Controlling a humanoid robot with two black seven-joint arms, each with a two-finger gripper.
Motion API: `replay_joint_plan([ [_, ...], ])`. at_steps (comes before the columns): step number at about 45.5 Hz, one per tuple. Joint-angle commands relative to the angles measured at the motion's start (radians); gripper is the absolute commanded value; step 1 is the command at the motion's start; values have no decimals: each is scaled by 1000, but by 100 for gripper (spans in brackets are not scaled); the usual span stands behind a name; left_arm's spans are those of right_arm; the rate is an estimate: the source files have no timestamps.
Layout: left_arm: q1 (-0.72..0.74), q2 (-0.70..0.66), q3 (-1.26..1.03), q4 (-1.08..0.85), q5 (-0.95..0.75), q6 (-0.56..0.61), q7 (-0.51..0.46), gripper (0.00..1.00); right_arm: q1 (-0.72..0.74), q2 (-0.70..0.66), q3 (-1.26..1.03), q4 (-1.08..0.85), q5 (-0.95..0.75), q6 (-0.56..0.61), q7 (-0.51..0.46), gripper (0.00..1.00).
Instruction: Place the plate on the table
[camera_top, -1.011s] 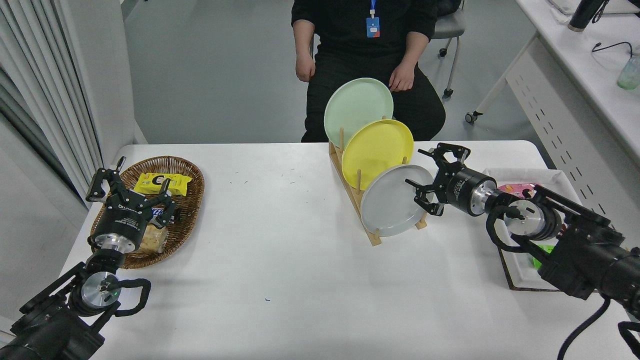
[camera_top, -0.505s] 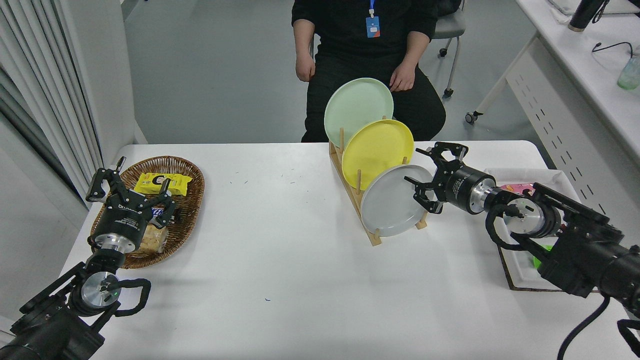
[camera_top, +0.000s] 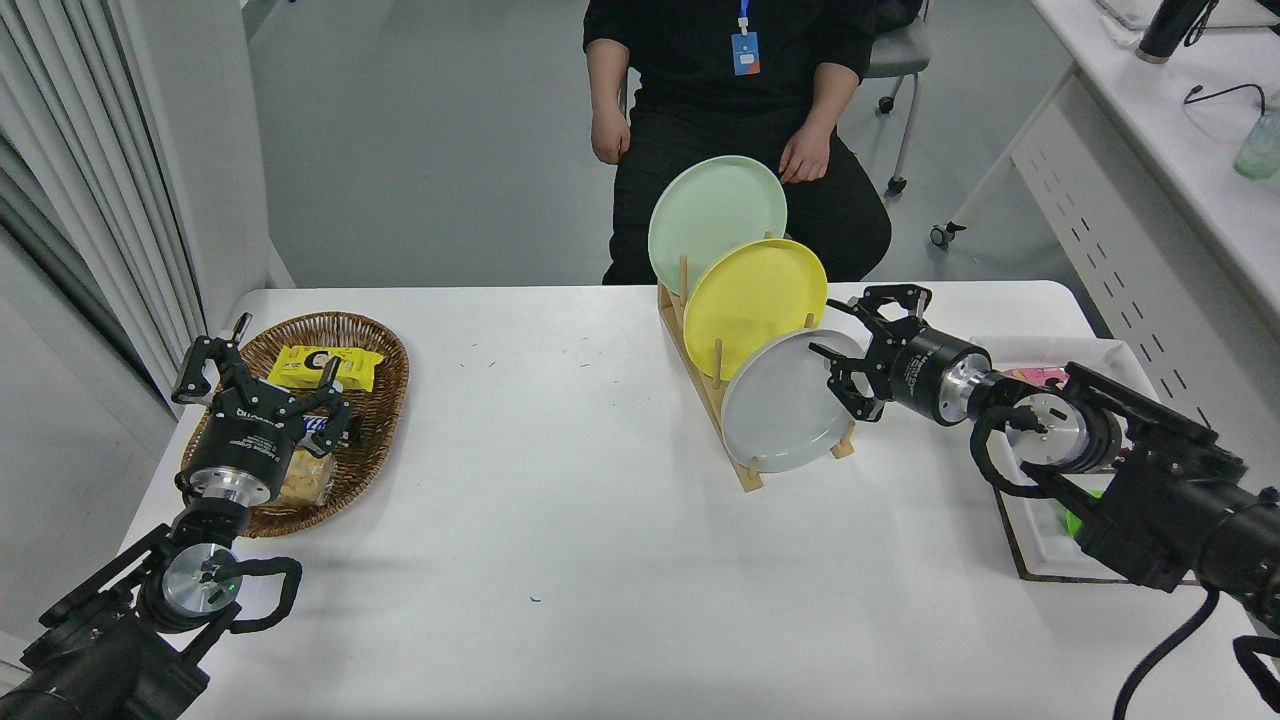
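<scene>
White table (camera_top: 560, 520) fills the view. Left gripper (camera_top: 262, 375) is parked over a wicker basket (camera_top: 375, 430), fingers spread; the yellow packet's print is unreadable. Centre: wooden rack (camera_top: 712, 405) holds three plates on edge, grey plate (camera_top: 785, 405) nearest. Right gripper (camera_top: 850, 345), fingers spread, sits at the plate's right rim; contact unclear.

The right arm is reaching in from the lower right, stretched forward and leftward with its wrist held nearly level. The right gripper (camera_top: 850, 350) is pointing left with its fingers spread apart. The left arm is sitting at the lower left, its wrist angled upward, and the left gripper (camera_top: 262, 372) is standing with fingers splayed.
</scene>
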Motion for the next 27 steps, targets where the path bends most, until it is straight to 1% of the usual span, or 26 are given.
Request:
replay_joint_plan([
  [1, 0, 0, 0, 0, 0, 0, 1, 98, 0, 0, 0, 1, 0, -1, 0, 42],
  [27, 0, 0, 0, 0, 0, 0, 1, 98, -9, -1, -1, 43, 1, -2, 0, 35],
])
